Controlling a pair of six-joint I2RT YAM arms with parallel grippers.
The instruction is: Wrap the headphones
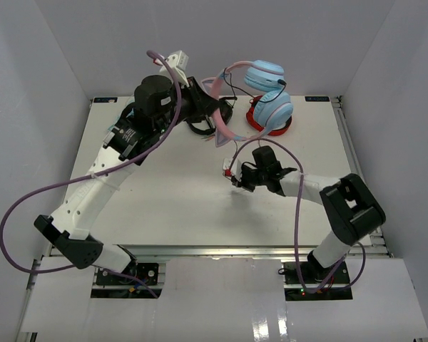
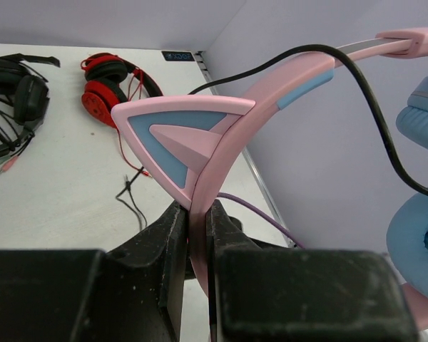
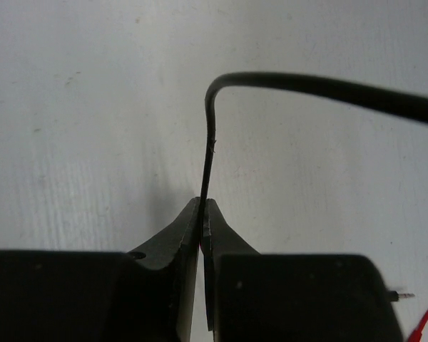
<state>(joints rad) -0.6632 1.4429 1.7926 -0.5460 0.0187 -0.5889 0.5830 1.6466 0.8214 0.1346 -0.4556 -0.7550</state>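
The headphones (image 1: pixel 273 110), with light blue ear cups and a pink cat-ear headband (image 2: pixel 200 135), hang in the air over the back of the table. My left gripper (image 2: pixel 198 214) is shut on the headband just below one cat ear; in the top view it (image 1: pixel 215 114) sits left of the ear cups. The thin black cable (image 2: pixel 374 107) runs over the headband and down past the cups. Low over the middle of the table, my right gripper (image 3: pixel 202 208) is shut on a stretch of this cable (image 3: pixel 212 135); from above it (image 1: pixel 235 174) points left.
Red headphones (image 2: pixel 103 89) lie at the back of the table, partly behind the lower blue cup (image 1: pixel 255 117). Black headphones (image 2: pixel 18 92) with loose wires lie to their left (image 1: pixel 200 127). White walls enclose the table on three sides.
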